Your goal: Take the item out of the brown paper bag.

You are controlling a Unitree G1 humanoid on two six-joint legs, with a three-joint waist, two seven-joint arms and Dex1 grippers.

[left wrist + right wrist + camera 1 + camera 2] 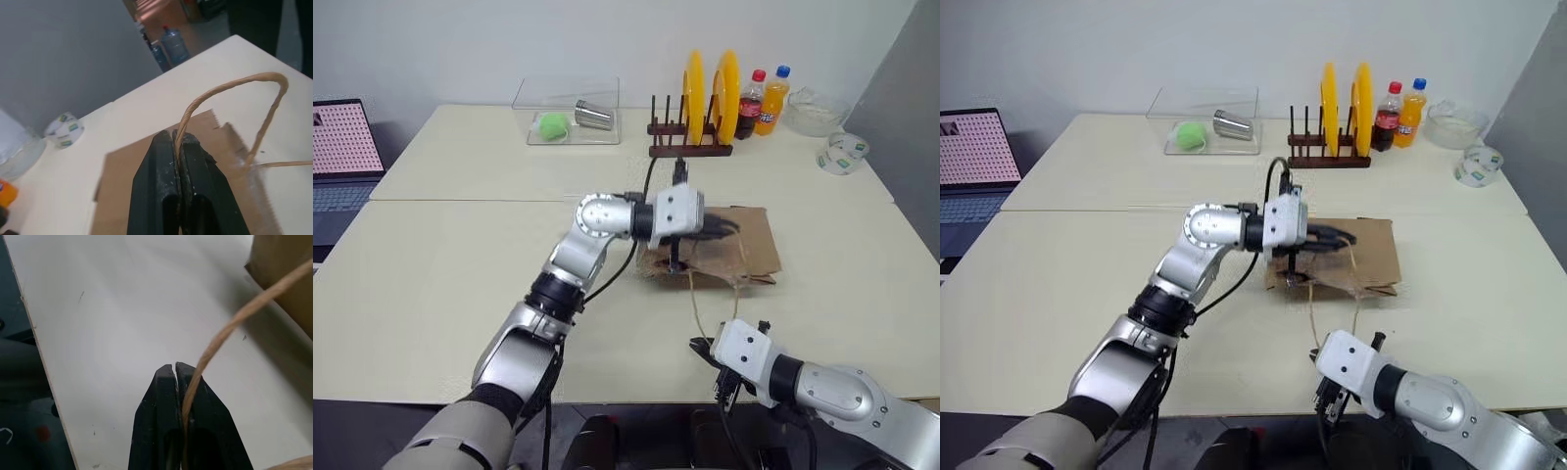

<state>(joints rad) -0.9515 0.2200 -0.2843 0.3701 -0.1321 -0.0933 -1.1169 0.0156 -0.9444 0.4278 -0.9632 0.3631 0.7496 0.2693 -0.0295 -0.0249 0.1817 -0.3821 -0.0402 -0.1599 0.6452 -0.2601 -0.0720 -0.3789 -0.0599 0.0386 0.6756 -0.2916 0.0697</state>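
Brown paper bag [729,245] lies flat at centre frame on the bench [431,284]. Over it, the left pincer [178,139] is clamped on one cord handle [230,88]. Lower right of centre, near the bench's front edge, the right pincer [177,372] is pinched together on the other handle [234,320].

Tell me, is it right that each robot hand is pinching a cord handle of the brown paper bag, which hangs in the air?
Not quite: the brown paper bag lies on the table, as the left eye view shows. The left hand and right hand do each pinch a cord handle.
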